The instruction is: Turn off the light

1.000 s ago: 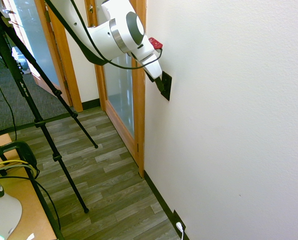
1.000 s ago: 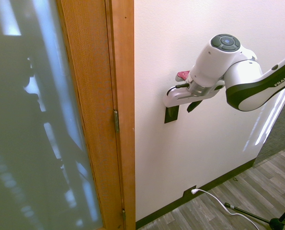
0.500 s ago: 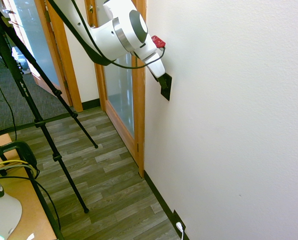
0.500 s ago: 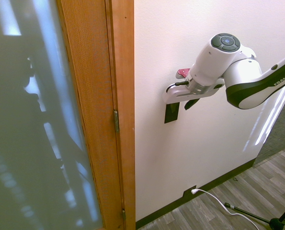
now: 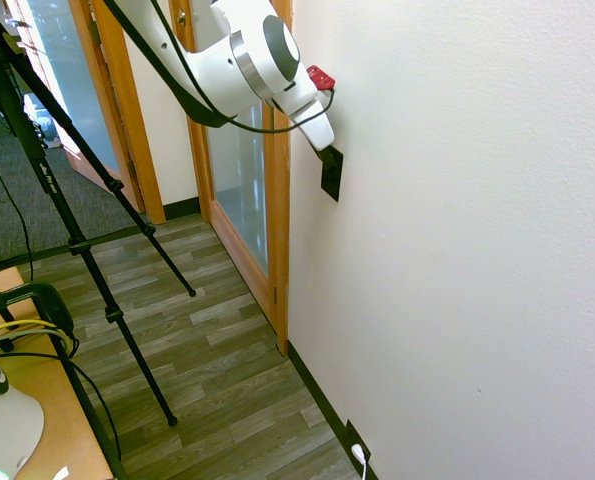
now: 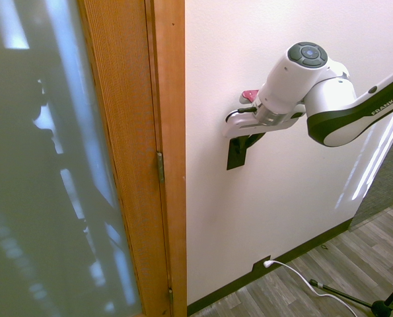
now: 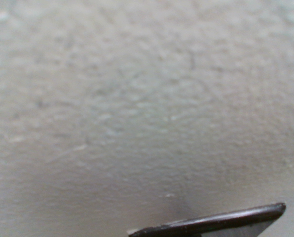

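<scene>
Pressing at the switch, a black plate on the white wall just beside the wooden door frame. Gripper meeting the plate's upper edge; jaws' state not discernible. Room showing bright, so judging the light not yet off. Next, likely needing a push down along the plate's upper part to flip the rocker.

Black rect switch plate, upright on white wall, beside wooden door frame (top partly hidden)
</scene>
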{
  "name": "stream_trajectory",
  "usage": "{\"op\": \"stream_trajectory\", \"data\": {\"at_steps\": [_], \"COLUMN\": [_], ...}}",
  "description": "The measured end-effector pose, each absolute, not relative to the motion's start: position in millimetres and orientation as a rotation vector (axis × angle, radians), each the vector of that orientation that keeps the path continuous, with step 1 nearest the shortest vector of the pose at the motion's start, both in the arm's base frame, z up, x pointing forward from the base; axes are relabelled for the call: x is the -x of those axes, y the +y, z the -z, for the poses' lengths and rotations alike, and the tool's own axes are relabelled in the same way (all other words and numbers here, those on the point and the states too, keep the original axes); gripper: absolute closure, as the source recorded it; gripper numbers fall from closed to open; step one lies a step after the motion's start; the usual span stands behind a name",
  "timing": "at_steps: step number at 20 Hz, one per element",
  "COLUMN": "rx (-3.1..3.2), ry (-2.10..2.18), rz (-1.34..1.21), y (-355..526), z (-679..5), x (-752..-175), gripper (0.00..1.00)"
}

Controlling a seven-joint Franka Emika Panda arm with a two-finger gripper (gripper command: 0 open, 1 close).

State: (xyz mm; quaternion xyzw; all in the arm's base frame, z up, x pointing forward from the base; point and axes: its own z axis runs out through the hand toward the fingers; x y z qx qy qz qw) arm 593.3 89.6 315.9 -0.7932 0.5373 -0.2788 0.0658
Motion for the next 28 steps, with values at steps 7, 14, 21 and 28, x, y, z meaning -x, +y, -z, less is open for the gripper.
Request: {"op": "stream_trajectory", "data": {"at_steps": [7, 14, 21, 28], "rx": [2.402, 2.412, 2.396, 2.345], "ry": [1.618, 1.627, 1.622, 1.645], "rz": [0.828, 0.810, 0.813, 0.885], "y": [93.3, 92.2, 94.3, 100.5], "z": [-307.4, -296.4, -299.1, -330.2], "x": [-597.7, -600.1, -598.6, -546.7], "gripper": [1.00, 1.00, 1.00, 1.00]}}
